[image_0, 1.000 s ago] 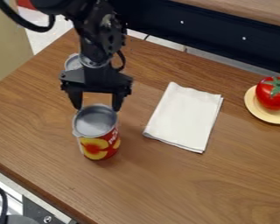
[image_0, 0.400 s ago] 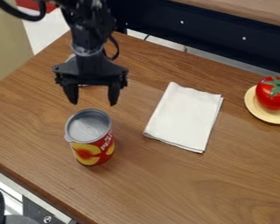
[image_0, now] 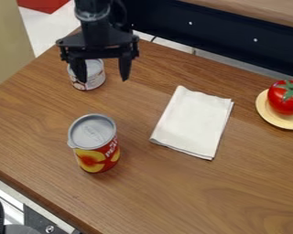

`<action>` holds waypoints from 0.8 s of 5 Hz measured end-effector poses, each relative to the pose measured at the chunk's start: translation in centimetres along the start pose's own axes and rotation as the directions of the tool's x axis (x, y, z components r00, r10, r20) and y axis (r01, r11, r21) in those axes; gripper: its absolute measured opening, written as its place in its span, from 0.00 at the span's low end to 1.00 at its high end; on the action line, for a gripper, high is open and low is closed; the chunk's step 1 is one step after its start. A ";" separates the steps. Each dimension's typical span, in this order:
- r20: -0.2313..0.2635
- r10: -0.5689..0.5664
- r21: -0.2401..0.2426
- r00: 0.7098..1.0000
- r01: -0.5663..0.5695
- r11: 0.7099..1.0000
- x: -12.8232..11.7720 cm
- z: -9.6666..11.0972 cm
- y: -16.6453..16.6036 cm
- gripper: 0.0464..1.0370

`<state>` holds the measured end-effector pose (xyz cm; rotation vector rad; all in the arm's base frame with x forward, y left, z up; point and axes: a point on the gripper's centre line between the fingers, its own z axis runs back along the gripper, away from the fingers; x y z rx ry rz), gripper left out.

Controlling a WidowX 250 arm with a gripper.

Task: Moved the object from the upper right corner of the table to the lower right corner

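Your jaws hang open and empty near the small can [image_0: 95, 77]. With the red-and-yellow can [image_0: 97, 154] upright on the surface [image_0: 173, 196], placing looks done; lift clear.
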<state>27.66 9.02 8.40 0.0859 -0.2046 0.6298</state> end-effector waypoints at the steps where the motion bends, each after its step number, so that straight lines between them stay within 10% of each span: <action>1: -0.017 -0.013 0.001 1.000 0.013 1.000 -0.3 0.0 -1.1 0.96; 4: -0.019 0.094 -0.024 0.995 -0.095 0.995 3.5 -0.3 -4.6 0.96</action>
